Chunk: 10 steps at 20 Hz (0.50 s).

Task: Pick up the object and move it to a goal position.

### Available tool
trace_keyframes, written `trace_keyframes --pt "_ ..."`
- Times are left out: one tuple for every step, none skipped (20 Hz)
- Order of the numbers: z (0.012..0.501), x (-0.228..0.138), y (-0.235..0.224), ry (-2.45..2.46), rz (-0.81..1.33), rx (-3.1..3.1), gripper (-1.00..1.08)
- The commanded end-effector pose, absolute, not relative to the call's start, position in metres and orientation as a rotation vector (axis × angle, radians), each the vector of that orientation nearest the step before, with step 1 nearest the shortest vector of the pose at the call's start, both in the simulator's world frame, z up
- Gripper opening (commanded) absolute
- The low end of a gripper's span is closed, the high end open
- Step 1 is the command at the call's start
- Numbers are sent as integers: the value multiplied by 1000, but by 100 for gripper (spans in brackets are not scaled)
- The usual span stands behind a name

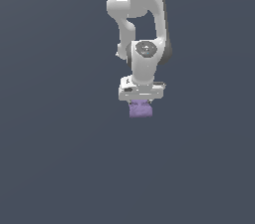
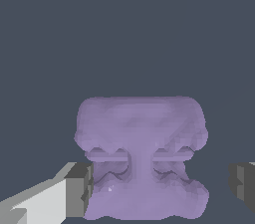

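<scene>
Fingers (image 2: 74, 190) first: in the wrist view one grey pad sits low at the picture's edge, its inner face right against the side of the object (image 2: 142, 156). My other finger shows only as a dark grey stub at the opposite edge, with a clear strip of background between it and the lump. So my pincer (image 2: 159, 188) is spread, straddling the object, one pad touching or nearly so, the other apart. Not pinching.

Object itself: pale purple, matte, lumpy. Broad rounded upper mass, a pinched waist with shadowed folds and a thin horizontal ridge across it, then a wider ragged foot. It fills the middle of the wrist view, between my fingers.

Farther off, exterior view: object (image 1: 140, 110) sits directly under my pincer (image 1: 141, 102), only its lower part showing beneath the white hand body. It is narrower than the hand. Fingers not distinguishable here; they are hidden by the hand and the lump.

Above that, my white arm (image 1: 144, 63) rises straight up: wrist joint with a round grey cap, then the elbow link curving out of frame.

Ground (image 1: 60, 158): flat, uniform dark blue-grey everywhere. Whether the lump rests on it or is off it, I cannot tell.
</scene>
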State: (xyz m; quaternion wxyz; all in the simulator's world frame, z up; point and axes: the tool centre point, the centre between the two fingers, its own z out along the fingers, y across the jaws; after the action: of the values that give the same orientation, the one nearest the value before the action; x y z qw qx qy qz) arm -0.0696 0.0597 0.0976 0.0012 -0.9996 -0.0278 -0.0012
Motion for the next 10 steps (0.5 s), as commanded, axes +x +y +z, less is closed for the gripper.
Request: trace_keyframes --pt "92 -77 64 -97 -2 -3139 100" --pt "91 -79 65 -100 -1 -3139 100" --pt "90 -81 66 -102 -1 -3140 100" --pt "89 -82 66 -103 0 -3140 100" --pt "88 -83 67 -105 0 -3140 100" --pt "88 -83 67 -105 0 -3140 100" --pt "89 -82 67 -104 1 -3140 100" --pt "88 -82 67 -104 1 -3140 100" --pt "87 -82 67 -104 1 -3140 100" --pt "86 -82 67 -104 1 -3140 100"
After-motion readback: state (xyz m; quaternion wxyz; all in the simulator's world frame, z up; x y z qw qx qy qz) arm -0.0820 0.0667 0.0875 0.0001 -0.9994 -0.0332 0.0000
